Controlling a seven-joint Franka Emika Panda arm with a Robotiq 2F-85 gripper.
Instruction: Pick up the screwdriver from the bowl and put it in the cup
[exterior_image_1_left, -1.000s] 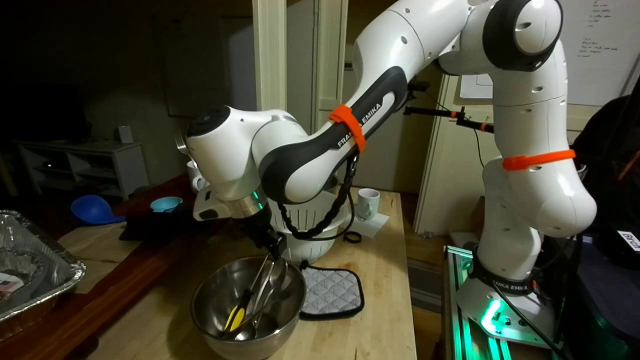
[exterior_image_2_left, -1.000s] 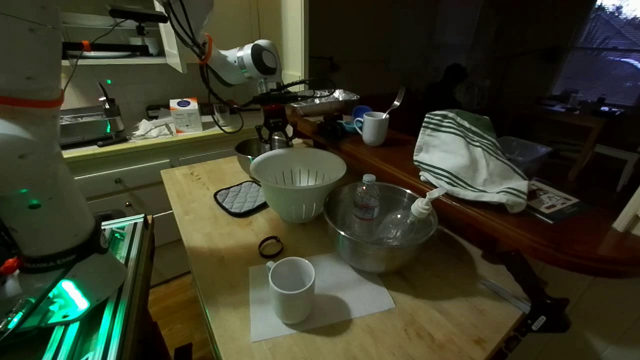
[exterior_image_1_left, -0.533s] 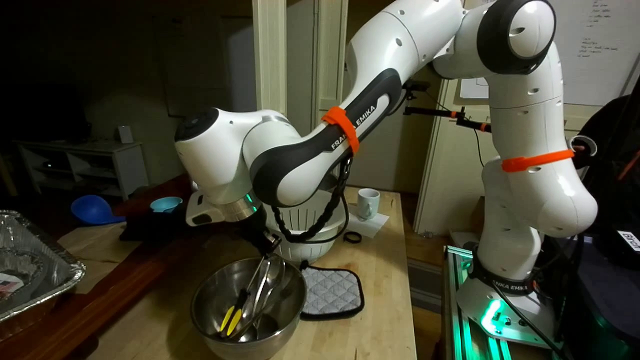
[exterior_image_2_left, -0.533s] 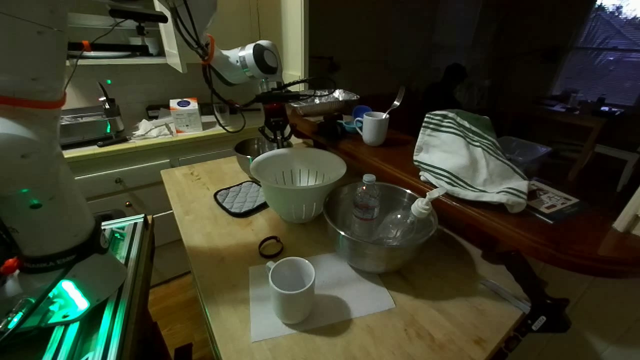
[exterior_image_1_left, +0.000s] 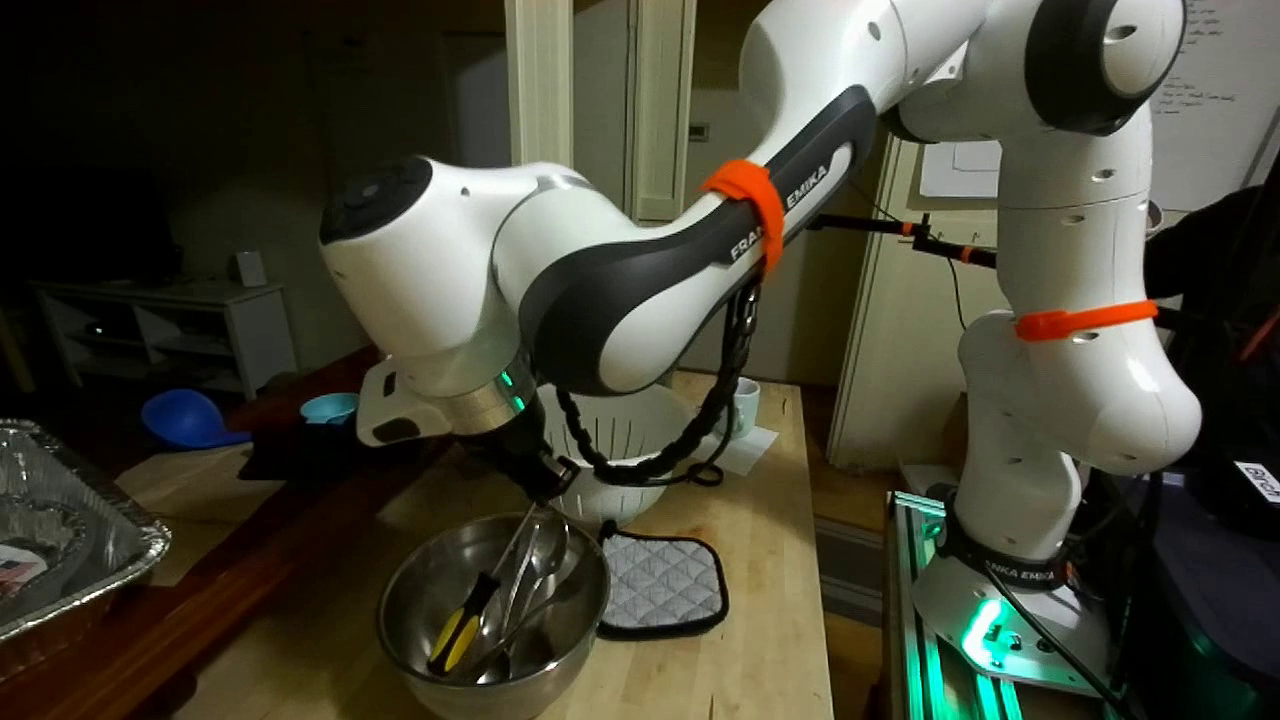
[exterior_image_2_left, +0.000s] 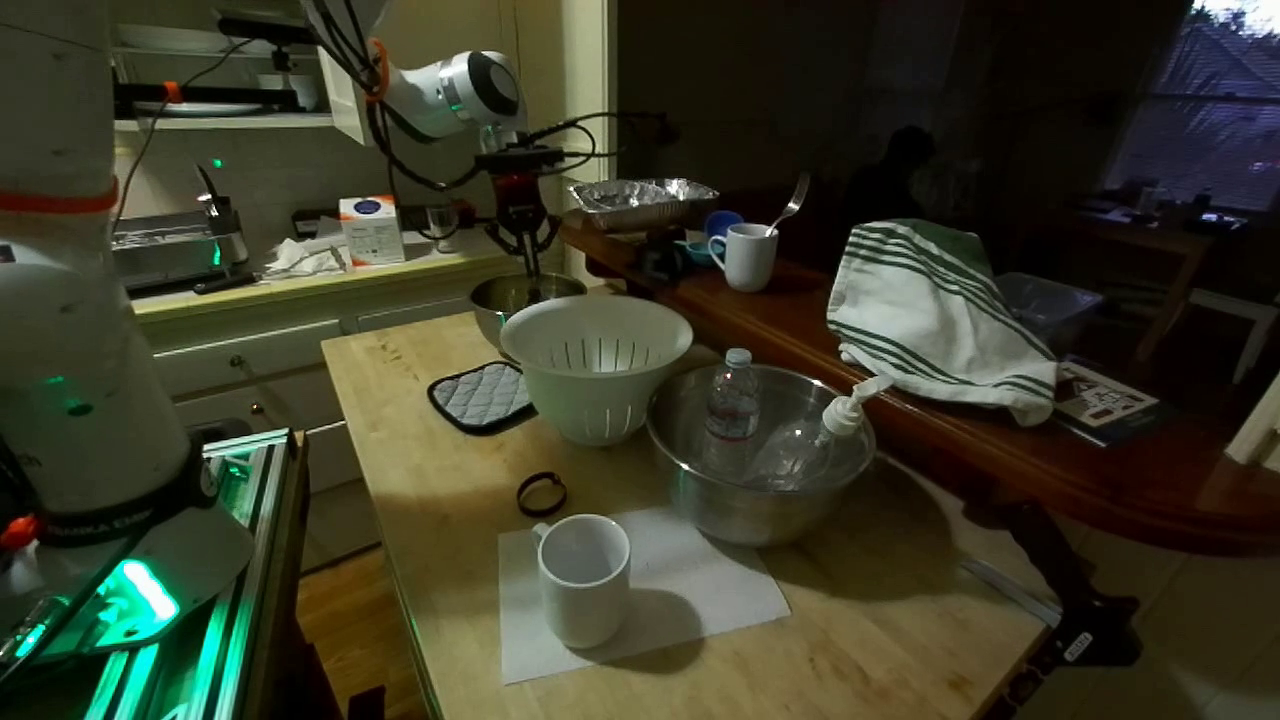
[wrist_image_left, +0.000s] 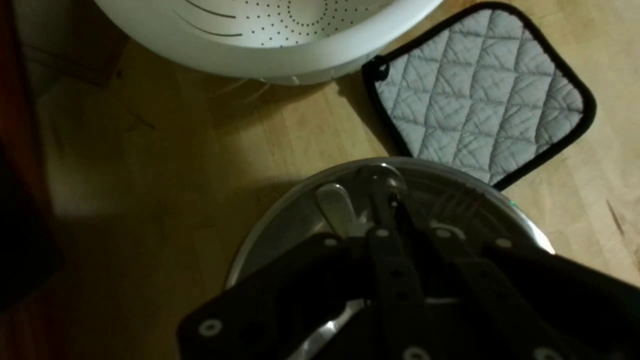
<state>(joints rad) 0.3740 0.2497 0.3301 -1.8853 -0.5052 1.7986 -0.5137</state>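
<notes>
The screwdriver (exterior_image_1_left: 461, 645), with its black-and-yellow handle, leans inside the shiny steel bowl (exterior_image_1_left: 515, 695), handle low and thin shaft slanting up. The shaft's upper end runs to my gripper (exterior_image_1_left: 541, 497), just above the bowl's far rim. In the wrist view the gripper (wrist_image_left: 393, 201) has its fingertips together, a small bright metal speck between them; the rest of the screwdriver is hidden there by the dark fingers. From an exterior view the gripper (exterior_image_2_left: 534, 272) points down over the bowl (exterior_image_2_left: 490, 318). A white cup (exterior_image_2_left: 585, 585) stands upright on a paper sheet.
Spoons (exterior_image_1_left: 548, 552) share the bowl with the screwdriver. Beside it are a white colander (exterior_image_2_left: 598, 405) and a grey potholder (exterior_image_1_left: 662, 585). Another steel bowl (exterior_image_2_left: 745, 515) holds bottles. On the wooden ledge stands a mug with a fork (exterior_image_2_left: 748, 258); a foil tray (exterior_image_1_left: 100, 600) lies at the side.
The gripper's fingers have come together at the shaft's upper end. The wrist has risen, and the screwdriver's handle has shifted slightly sideways within the bowl.
</notes>
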